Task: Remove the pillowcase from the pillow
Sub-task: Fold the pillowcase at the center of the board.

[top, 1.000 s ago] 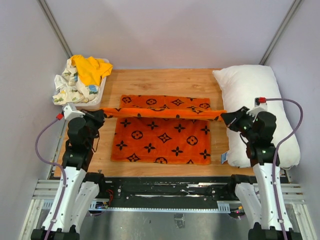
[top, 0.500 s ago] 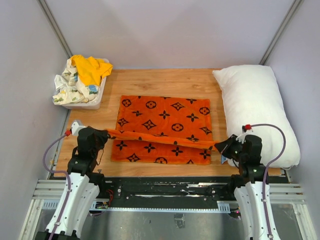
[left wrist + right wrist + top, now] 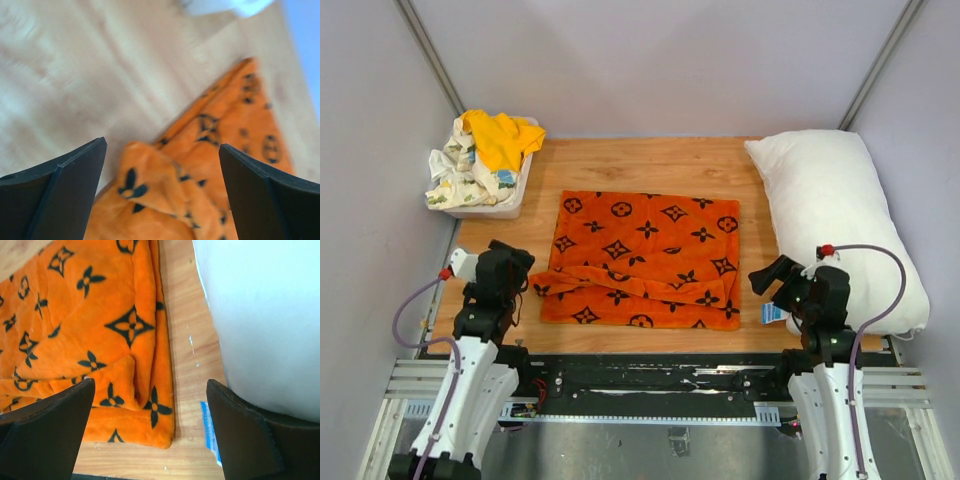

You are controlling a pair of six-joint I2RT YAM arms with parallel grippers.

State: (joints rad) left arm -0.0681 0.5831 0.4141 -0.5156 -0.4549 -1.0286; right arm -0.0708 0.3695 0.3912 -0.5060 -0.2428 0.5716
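- Large bright orange soft fabric pillowcase with black monogram print (image 3: 645,245) lies on the wooden table (image 3: 640,165), mid-table. It is fully off the plump plain white rectangular pillow (image 3: 835,215).
- Half a second ago its near edge was pulled taut as a raised band between both grippers. That edge has now dropped and lies as a slack, wrinkled fold over the near part of the case.
- Left gripper (image 3: 520,275): fingers spread wide, nothing between them. It was pinching the left end of the band; now it sits just off the case's near-left corner. The left wrist view shows a rumpled orange corner below the gap.
- Right gripper (image 3: 767,277): also spread and empty, having let go of the right end. It sits over bare wood between the case's right edge and the pillow.
- The right wrist view shows the case's right edge doubled over. A narrow strip of table lies between it and the pillow.
- The pillow is unchanged along the right side of the table, with its small blue tag (image 3: 772,313) at the near edge beside the right gripper.
- White bin (image 3: 480,208) at far left with the yellow cloth (image 3: 500,138) and floral cloth (image 3: 455,175): no change.
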